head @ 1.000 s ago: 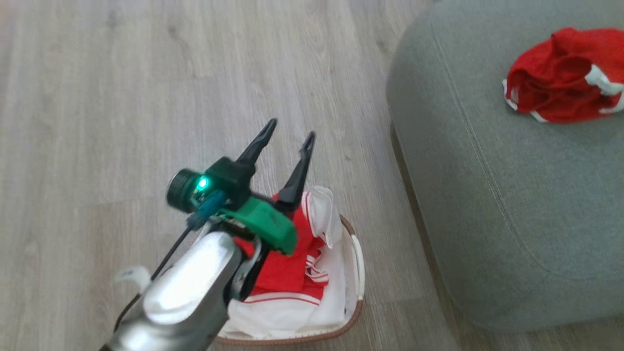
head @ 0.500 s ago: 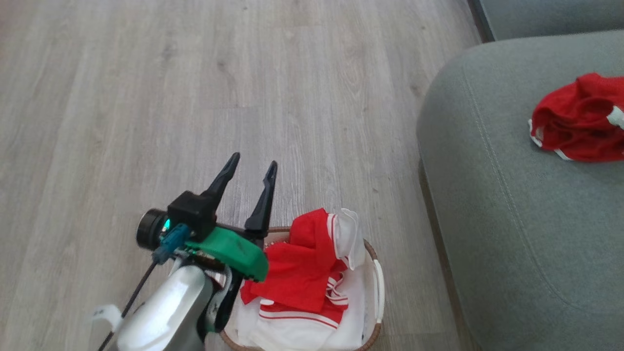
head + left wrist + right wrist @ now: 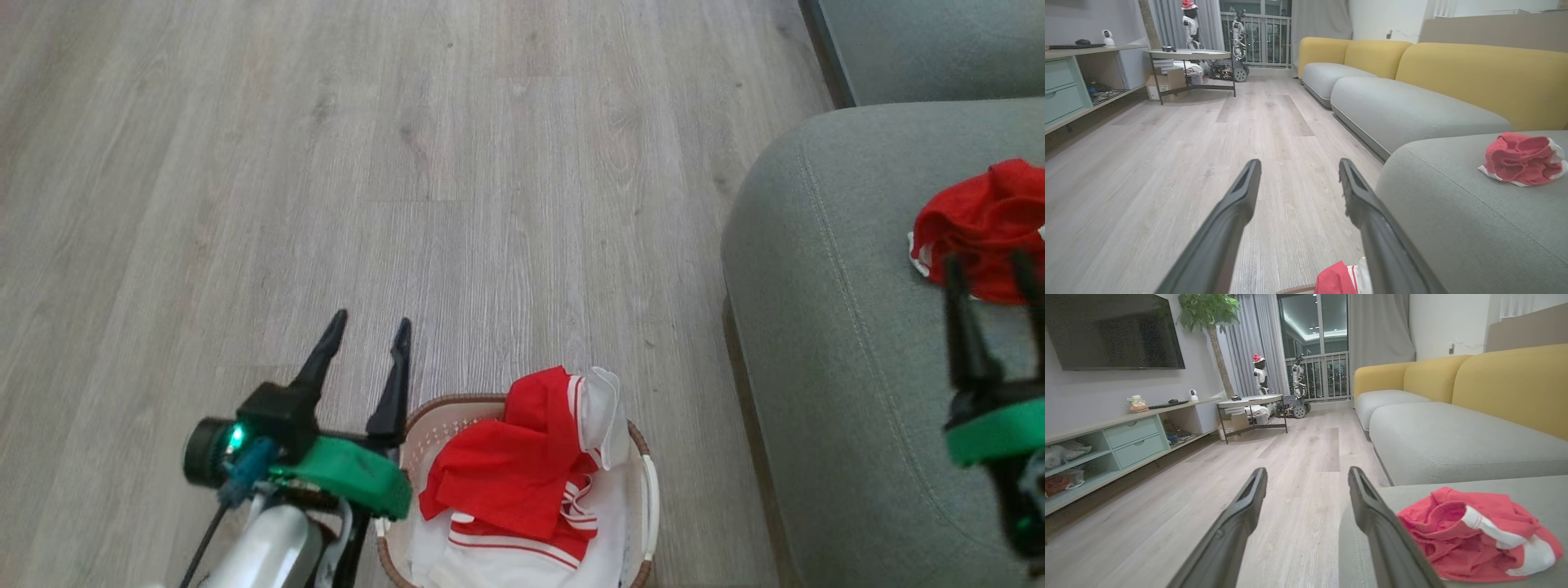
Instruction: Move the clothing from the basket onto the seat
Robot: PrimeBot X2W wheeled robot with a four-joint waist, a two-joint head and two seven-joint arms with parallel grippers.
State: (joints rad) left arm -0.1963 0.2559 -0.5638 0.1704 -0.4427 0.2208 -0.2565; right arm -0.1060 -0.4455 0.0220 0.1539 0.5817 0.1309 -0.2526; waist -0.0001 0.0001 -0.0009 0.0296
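Here, left claw (image 3: 369, 325), fingers apart and empty, points to 12 o'clock at the basket's (image 3: 424, 429) 10 o'clock; right claw (image 3: 986, 263), likewise apart, hovers over the seat (image 3: 833, 327).

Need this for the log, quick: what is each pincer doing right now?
Left pincer: open, holding nothing.
Right pincer: open, holding nothing.

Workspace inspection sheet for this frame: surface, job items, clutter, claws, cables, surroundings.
Surface: pale wood floor.
Job's things: basket on the floor beside the seat, red and white clothing heaped inside; one red garment already on the seat.
Clutter: cardboard box under the far coffee table.
Claws: left claw open, at the basket's left edge; right claw open, over the seat near the red garment.
Cables: dark cable along the left wrist.
Surroundings: yellow-backed sofa, TV, shelf unit.
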